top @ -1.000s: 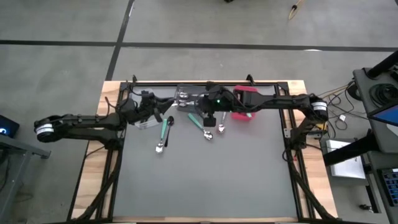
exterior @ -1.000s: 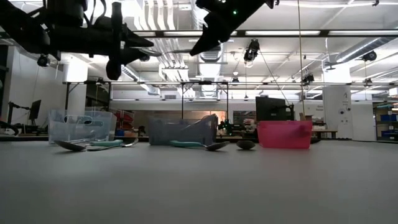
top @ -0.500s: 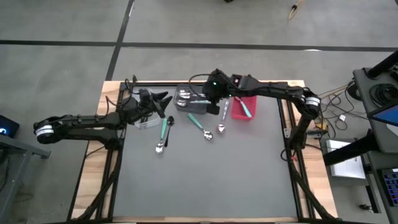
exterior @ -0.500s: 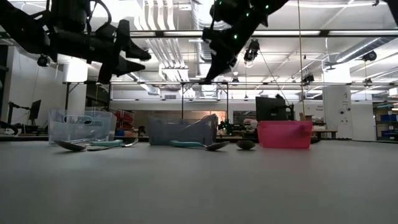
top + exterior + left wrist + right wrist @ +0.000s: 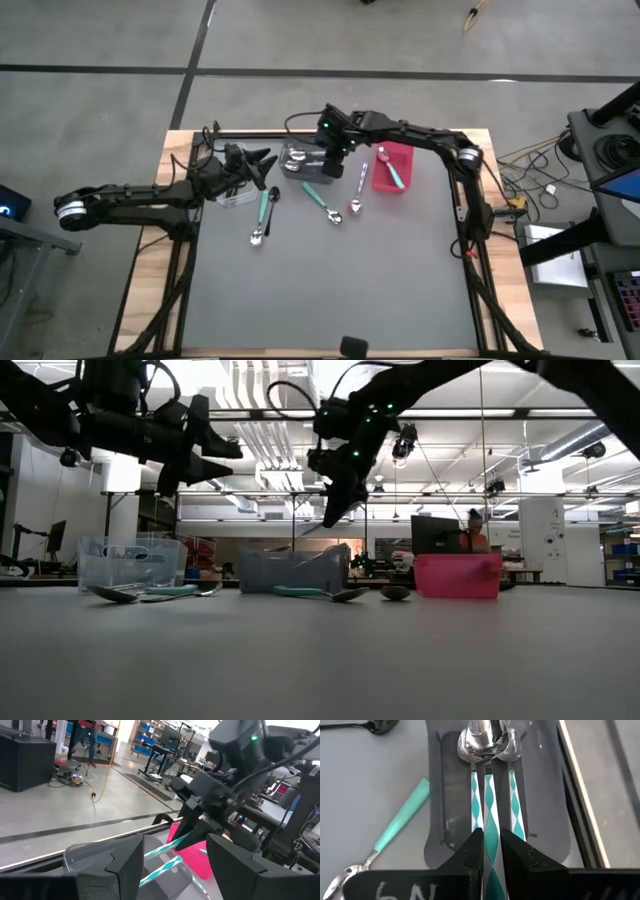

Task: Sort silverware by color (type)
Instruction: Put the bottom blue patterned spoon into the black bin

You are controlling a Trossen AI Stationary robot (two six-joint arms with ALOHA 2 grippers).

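Above the grey bin point(image 5: 305, 165), far centre: right gripper point(image 5: 491, 851) clamps a patterned teal spoon point(image 5: 491, 827). Left gripper point(image 5: 262, 165) gaping, holding nothing, over the clear bin point(image 5: 128, 563).

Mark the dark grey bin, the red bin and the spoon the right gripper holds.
dark grey bin point(image 5: 547, 810), right wrist view, bare floor.
red bin point(image 5: 405, 152), high view, rim corner.
teal-handled spoon point(image 5: 491, 815), right wrist view, patterned handle.

Flat grey table top point(image 5: 330, 290) on a light wooden base. Along far edge: clear plastic bin point(image 5: 234, 196), dark grey bin point(image 5: 306, 165), red bin point(image 5: 393, 168). Loose in front: teal-handled spoons point(image 5: 263, 215) point(image 5: 323, 203), all-silver spoon point(image 5: 357, 194), black spoon point(image 5: 273, 195).
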